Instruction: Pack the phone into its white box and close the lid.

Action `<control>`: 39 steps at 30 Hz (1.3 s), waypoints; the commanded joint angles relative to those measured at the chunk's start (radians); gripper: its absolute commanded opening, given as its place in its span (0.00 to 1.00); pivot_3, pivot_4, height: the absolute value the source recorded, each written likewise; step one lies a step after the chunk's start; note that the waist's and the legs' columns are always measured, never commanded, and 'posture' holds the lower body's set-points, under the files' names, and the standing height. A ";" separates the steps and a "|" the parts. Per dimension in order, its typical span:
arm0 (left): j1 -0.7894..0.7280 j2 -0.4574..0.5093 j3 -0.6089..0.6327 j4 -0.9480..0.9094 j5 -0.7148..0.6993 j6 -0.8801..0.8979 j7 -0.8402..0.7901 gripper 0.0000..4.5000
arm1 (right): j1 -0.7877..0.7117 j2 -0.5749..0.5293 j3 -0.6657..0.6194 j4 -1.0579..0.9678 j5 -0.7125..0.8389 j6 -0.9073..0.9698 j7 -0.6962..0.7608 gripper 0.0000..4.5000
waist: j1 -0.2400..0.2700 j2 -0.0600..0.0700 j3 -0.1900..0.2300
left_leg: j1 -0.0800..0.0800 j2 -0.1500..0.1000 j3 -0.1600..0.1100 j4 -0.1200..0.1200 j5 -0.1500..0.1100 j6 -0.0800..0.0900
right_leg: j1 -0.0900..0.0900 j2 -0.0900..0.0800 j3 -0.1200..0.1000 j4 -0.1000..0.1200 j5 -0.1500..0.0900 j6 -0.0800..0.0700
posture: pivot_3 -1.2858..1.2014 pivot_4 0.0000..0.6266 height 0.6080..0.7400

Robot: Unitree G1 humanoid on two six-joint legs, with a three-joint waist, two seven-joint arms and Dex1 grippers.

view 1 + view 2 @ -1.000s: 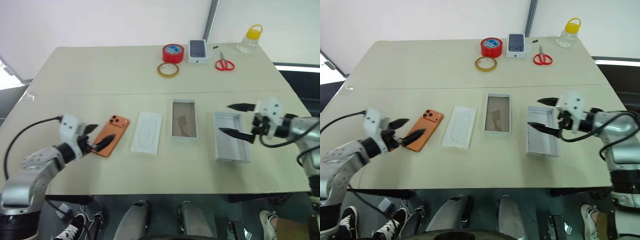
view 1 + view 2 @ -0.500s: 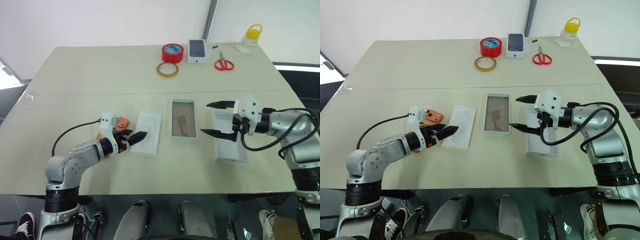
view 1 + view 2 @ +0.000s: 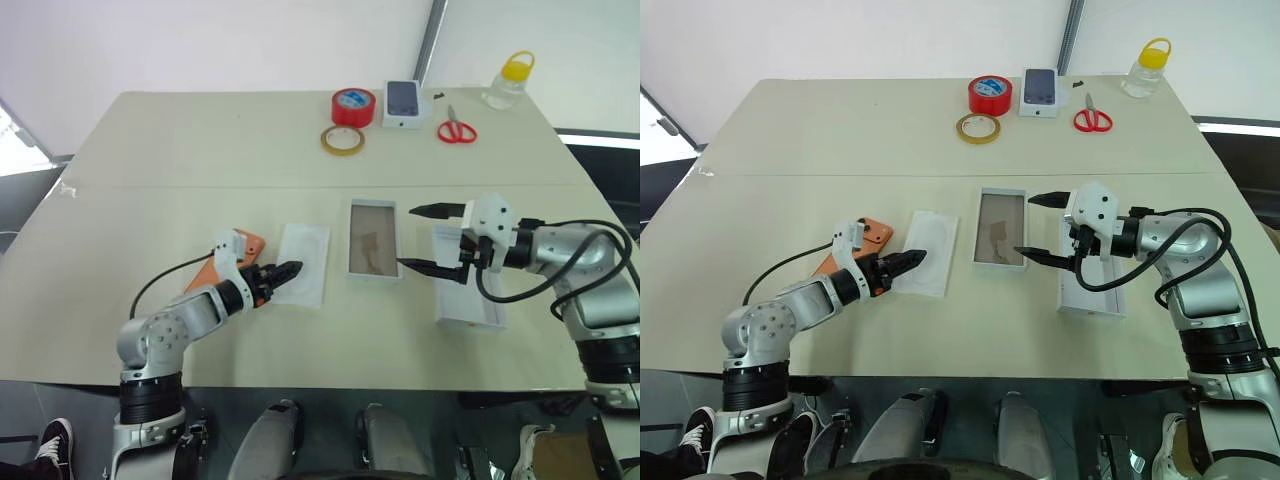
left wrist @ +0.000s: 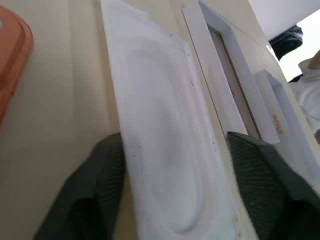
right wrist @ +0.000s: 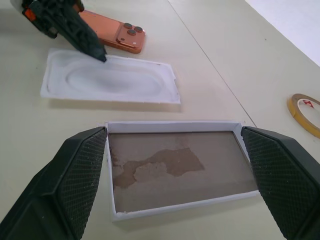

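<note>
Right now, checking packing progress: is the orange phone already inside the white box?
No, the phone lies on the table left of the insert sheet; the white box holds none.

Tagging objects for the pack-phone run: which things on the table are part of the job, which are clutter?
Job:
- phone
- white box
- lid
- insert sheet

Clutter:
- red tape
- clear tape ring
- small phone box
- scissors
- bottle

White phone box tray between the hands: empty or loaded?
Empty. The shallow white box shows only its bare brown floor; the flat orange phone lies on the table, outside it.
</note>
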 commanded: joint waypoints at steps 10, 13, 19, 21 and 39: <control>0.008 0.003 0.007 0.023 -0.009 0.034 0.039 0.00 | 0.000 0.029 0.008 -0.025 -0.006 -0.025 -0.015 1.00 | -0.001 0.000 0.000 | 0.000 0.000 0.000 0.000 0.000 0.000 | 0.000 0.001 0.000 0.000 0.000 0.000 | 0.52 0.24 1.00; -0.006 0.020 0.013 0.004 -0.009 0.027 0.040 0.00 | 0.016 0.059 0.044 -0.073 0.031 0.066 -0.018 1.00 | -0.002 0.000 0.000 | 0.000 0.001 0.000 0.000 0.000 0.000 | 0.000 0.001 0.000 0.000 0.000 0.000 | 0.52 0.24 1.00; -0.094 0.094 0.083 -0.032 -0.038 0.004 0.053 0.00 | -0.027 0.119 0.184 0.012 -0.092 0.073 -0.030 1.00 | -0.015 -0.001 0.001 | 0.000 0.001 0.000 -0.001 0.001 -0.002 | -0.002 0.002 0.000 0.002 0.000 0.000 | 0.52 0.24 1.00; -0.105 0.099 0.079 -0.043 -0.031 -0.009 0.057 0.00 | -0.043 0.118 0.227 0.066 -0.159 0.029 -0.032 1.00 | -0.019 -0.001 0.001 | 0.000 0.000 0.000 -0.001 0.003 -0.006 | -0.002 0.001 0.000 0.001 0.000 0.000 | 0.52 0.24 1.00; -0.147 -0.015 0.129 -0.112 -0.139 0.015 0.184 0.00 | -0.051 0.198 0.305 0.026 -0.201 0.061 0.010 0.01 | -0.022 -0.002 0.001 | 0.000 0.001 0.000 0.000 0.004 -0.007 | -0.002 0.001 0.000 0.002 0.000 0.000 | 0.52 0.24 1.00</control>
